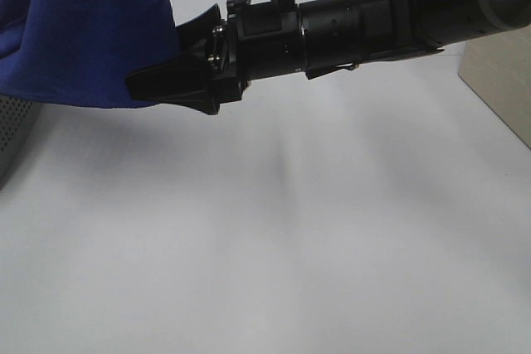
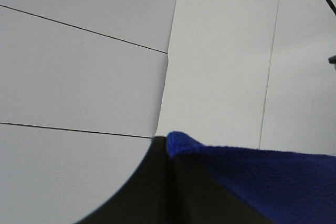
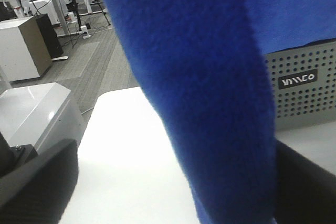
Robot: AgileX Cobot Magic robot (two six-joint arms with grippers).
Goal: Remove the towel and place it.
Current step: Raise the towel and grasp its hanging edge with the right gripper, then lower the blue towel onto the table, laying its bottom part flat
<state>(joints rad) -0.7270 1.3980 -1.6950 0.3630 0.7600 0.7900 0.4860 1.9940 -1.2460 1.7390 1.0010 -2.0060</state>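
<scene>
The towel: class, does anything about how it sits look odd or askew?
The towel hangs bunched in the air, not laid flat on the table. The left gripper pinches one edge, and the right gripper, jaws open, straddles a hanging fold.

Worktop [image 1: 290,246] is just a plain white surface taking up pretty much the whole exterior view, with some soft grey shadows across the middle. The only things I can see sitting on it are a grey perforated metal box [image 1: 10,130] at the far left edge and a beige box at the far right edge. The right wrist view shows the grey box [image 3: 302,87] has a small logo, and the worktop [image 3: 131,156] has a rounded corner at upper left.
</scene>
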